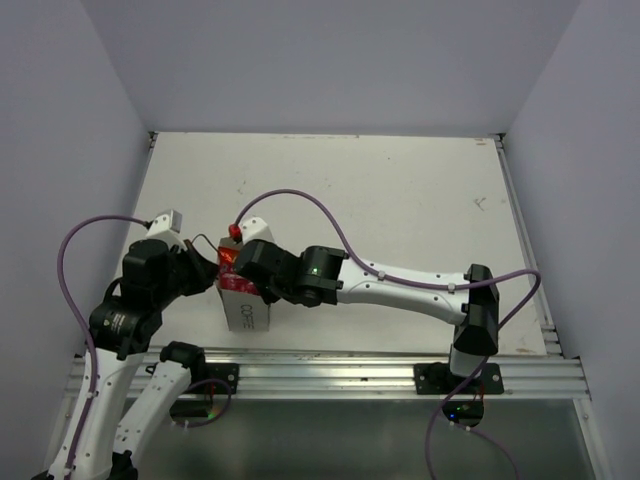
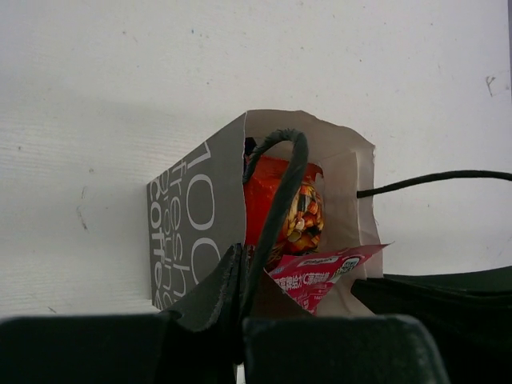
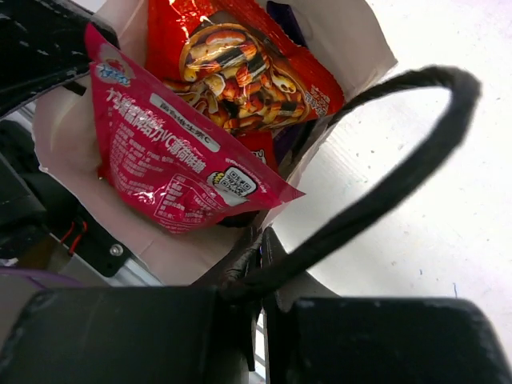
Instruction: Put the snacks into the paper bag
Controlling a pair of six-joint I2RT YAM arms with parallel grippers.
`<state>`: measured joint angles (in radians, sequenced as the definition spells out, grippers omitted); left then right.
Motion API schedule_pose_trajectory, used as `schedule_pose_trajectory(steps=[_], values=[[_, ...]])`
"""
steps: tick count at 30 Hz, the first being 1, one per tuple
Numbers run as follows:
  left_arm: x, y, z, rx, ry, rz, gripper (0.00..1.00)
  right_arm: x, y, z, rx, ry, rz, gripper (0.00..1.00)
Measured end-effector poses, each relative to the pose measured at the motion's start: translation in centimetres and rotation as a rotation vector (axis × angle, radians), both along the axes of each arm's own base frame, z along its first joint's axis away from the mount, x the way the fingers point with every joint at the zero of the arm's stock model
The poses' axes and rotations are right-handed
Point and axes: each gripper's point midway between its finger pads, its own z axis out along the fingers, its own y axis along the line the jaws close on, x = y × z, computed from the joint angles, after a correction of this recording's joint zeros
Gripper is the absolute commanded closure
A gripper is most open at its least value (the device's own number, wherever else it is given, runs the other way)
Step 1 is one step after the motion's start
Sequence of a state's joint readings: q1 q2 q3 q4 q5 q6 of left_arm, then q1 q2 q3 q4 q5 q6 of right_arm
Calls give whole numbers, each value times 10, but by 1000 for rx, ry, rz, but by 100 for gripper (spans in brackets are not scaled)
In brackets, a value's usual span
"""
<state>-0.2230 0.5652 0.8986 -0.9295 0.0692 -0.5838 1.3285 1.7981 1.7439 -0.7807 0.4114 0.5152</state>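
My left gripper [image 2: 240, 324] is clamped on one side of the rim of the small upright white-beige paper bag [image 2: 192, 232] with grey lettering. My right gripper [image 3: 260, 300] pinches the rim on the other side, at the foot of a thin dark cord handle [image 3: 384, 184]. The bag stands near the front left of the white table [image 1: 400, 200]. Inside it a glossy red chip bag [image 3: 240, 72] stands upright. A flat pink-red sachet [image 3: 172, 164] leans before it, one corner over the rim, and a sliver of purple packet [image 3: 286, 20] shows behind.
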Motion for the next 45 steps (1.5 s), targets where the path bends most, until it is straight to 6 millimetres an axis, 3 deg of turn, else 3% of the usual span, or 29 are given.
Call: schedule_pose_trajectory(steps=[6,11,16,23,27,34,39,45], values=[[-7,-7,3,-36,-25,-34,100,4,-8,0,-27,-18,-28,100],[-7,-20,2,-114,-41,-69,100,5,-29,4,-73,-31,-67,100],[-5,-32,-1,-182,-31,-96,100,5,-53,21,-74,-44,-117,100],[15,-51,12,-253,-61,-146,100,10,-75,41,-63,-88,-177,100],[30,-71,10,-252,-57,-186,100,18,-89,37,-103,-113,-215,100],[22,-148,-14,-142,-17,-323,100,37,-146,17,-233,-106,-299,100],[33,-155,-10,-131,-51,-281,100,51,-174,21,-204,-105,-360,100],[42,-161,-13,-117,-55,-256,100,55,-183,13,-196,-95,-367,100]])
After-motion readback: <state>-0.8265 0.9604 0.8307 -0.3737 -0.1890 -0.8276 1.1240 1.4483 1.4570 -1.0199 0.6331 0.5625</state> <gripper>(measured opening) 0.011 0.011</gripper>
